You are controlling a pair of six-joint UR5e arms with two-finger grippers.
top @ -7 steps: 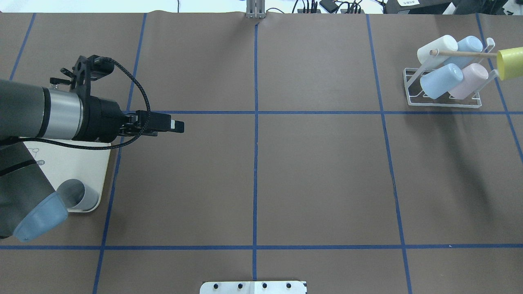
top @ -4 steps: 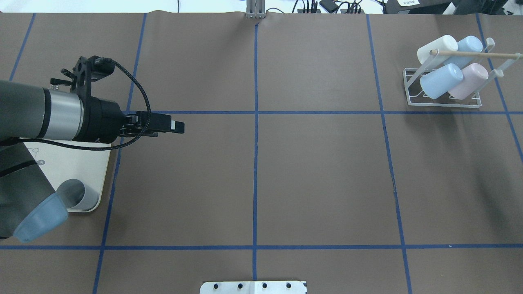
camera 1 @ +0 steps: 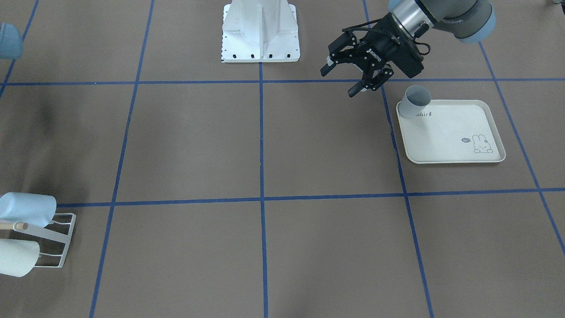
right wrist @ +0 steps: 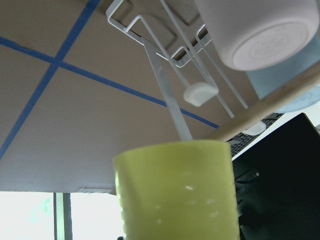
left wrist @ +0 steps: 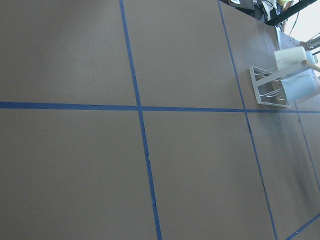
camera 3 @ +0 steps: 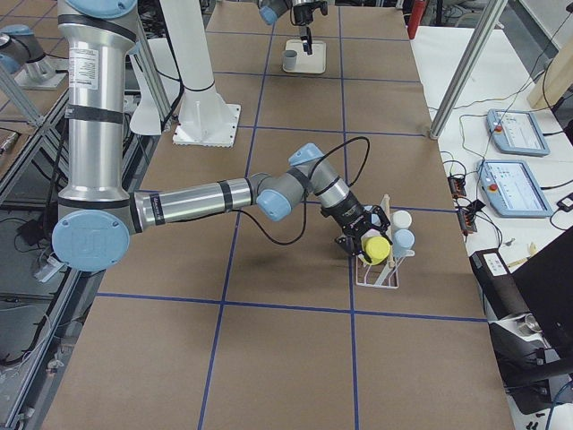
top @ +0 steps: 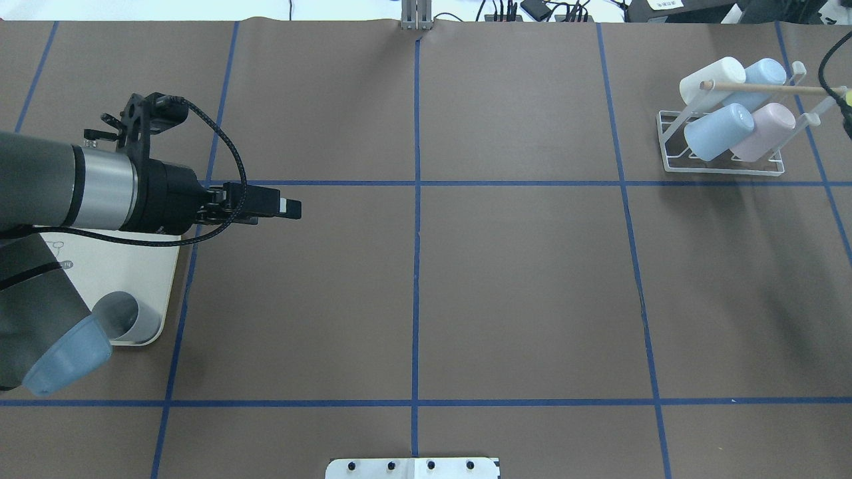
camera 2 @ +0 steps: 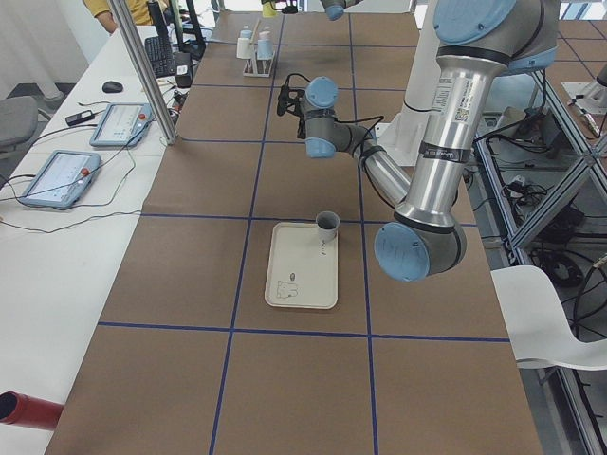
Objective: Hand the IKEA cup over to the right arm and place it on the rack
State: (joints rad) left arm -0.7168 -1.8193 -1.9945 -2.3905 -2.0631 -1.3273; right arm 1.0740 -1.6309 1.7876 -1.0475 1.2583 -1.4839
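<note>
The left gripper hangs spread wide and empty near the rabbit tray, where a grey cup stands. At the far right, the yellow cup is just beside the rack, nearly cut from the overhead view. It hides the right gripper, so its grip cannot be told.

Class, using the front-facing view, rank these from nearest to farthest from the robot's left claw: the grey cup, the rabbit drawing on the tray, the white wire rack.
1. Grey cup, on the tray corner beside the left claw.
2. Rabbit drawing, at the tray's opposite corner.
3. White wire rack, at the view's lower-left edge.
</note>
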